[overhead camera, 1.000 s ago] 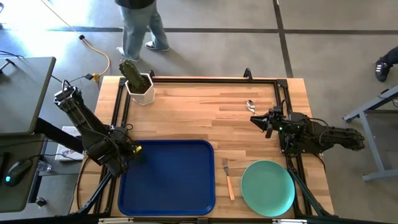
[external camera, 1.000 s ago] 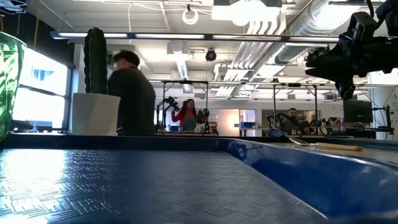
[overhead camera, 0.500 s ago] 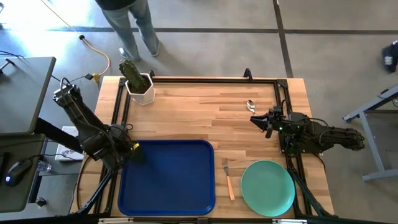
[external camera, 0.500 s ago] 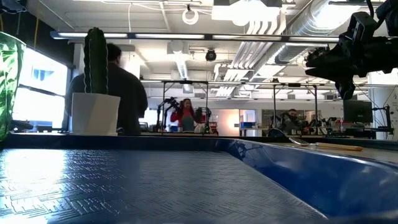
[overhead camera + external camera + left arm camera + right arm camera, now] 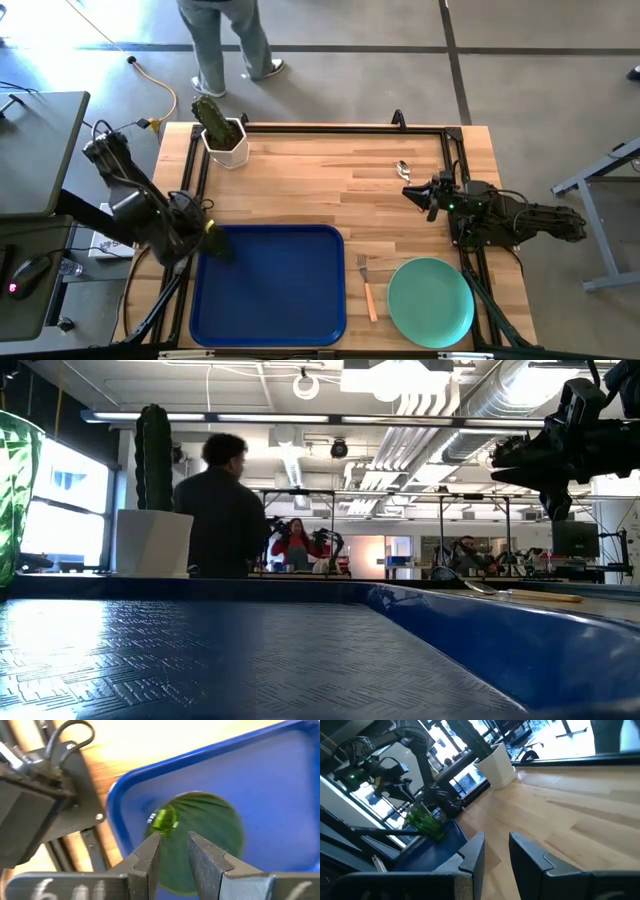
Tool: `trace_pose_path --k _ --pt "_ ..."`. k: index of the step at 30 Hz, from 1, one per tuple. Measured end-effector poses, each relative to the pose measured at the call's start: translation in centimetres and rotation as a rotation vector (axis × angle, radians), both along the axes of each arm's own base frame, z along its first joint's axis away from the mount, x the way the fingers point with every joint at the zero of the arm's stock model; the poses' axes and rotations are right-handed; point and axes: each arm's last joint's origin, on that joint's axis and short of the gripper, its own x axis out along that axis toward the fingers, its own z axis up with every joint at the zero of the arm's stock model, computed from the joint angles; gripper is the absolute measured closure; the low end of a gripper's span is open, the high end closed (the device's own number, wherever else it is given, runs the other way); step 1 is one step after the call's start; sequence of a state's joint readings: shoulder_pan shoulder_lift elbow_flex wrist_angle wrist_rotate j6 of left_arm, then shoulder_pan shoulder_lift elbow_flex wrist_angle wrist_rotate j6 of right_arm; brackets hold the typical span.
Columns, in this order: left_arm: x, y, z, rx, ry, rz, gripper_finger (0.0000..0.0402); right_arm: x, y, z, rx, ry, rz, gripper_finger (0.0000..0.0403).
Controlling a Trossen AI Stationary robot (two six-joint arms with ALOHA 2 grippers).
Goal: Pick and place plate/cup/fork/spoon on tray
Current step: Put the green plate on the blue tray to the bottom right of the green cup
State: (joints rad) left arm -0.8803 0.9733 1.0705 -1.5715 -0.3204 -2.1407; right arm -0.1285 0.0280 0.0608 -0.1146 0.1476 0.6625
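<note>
My left gripper is a little open and empty above the translucent green cup on the far left corner of the blue tray. The cup also shows in the right wrist view, tilted, and at the low view's left edge. My right gripper hangs above the table's right side with a small gap between its fingers and holds nothing. The spoon lies on the table just beyond it. The fork lies between the tray and the mint-green plate at the near right. My left gripper is above the cup's mouth, with a small empty gap between the two fingers. The fingers come from above and from the table's left, slanting down. The cup stands below them on the tray's corner.
A white pot with a cactus stands at the table's far left corner. A dark metal frame runs along the table's edges. A person walks behind the far edge. Bare wood lies between the pot and the spoon.
My left gripper has risen a little without the cup, which has stayed in place. The person behind the table has walked back and forth.
</note>
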Motion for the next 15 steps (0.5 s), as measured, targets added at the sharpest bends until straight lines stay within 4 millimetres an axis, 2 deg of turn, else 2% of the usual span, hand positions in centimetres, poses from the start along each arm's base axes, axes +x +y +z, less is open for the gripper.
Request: trace_pose_path --k 8,15 --pt "-0.2 0.6 1.6 0.022 -0.116 -0.040 0.0316 0.1 0.1 0.6 0.107 -0.091 0.031 0.0323" --pt "0.2 1.0 2.4 0.194 -0.273 -0.092 0.0316 0.0 0.3 2.1 0.154 -0.257 0.104 0.0323"
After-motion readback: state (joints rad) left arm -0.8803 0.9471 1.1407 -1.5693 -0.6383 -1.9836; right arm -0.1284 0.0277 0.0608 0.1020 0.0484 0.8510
